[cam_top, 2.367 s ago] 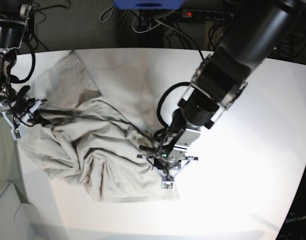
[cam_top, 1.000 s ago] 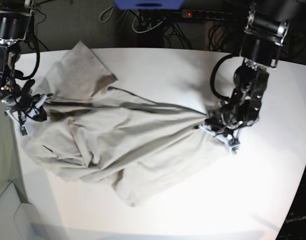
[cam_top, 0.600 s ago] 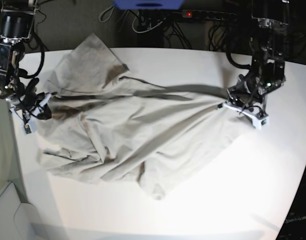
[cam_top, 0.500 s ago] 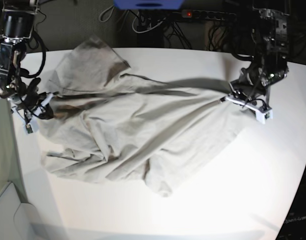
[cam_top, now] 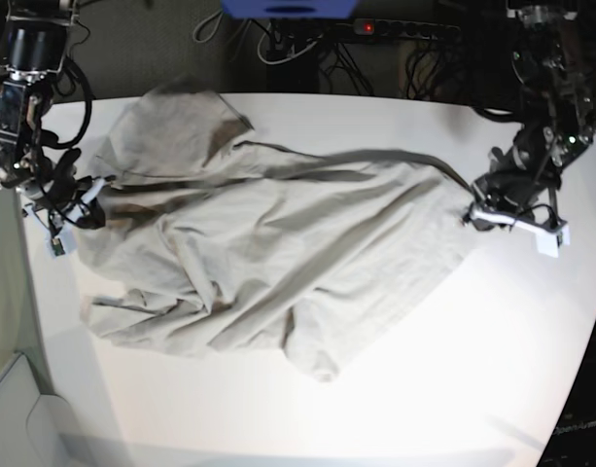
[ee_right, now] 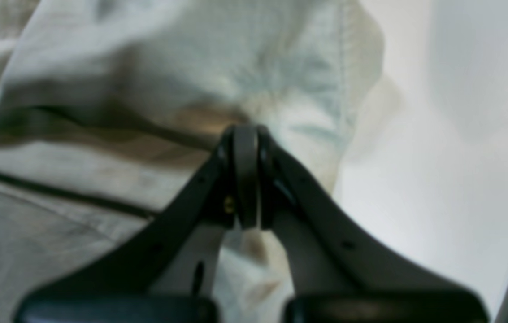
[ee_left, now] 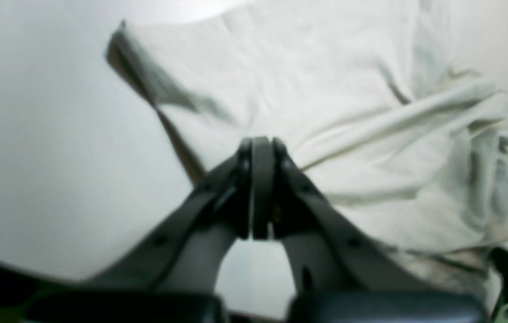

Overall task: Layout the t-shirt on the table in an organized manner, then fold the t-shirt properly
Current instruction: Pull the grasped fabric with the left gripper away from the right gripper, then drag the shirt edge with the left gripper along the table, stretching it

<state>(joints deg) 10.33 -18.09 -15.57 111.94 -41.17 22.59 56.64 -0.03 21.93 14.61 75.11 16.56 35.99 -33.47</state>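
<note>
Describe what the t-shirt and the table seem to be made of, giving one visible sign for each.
The t-shirt: soft woven or knit cloth, matte grey-beige; it creases and drapes in folds. The table: smooth, hard white surface, probably laminate; it shows a soft glare.

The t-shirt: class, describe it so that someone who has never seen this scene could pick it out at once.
Find the wide white table. The t-shirt sprawls across it, a rumpled grey-beige cloth with the right gripper shut on an edge and the left gripper shut but empty above the table. It is the only soft, creased thing among hard black arms.
</note>
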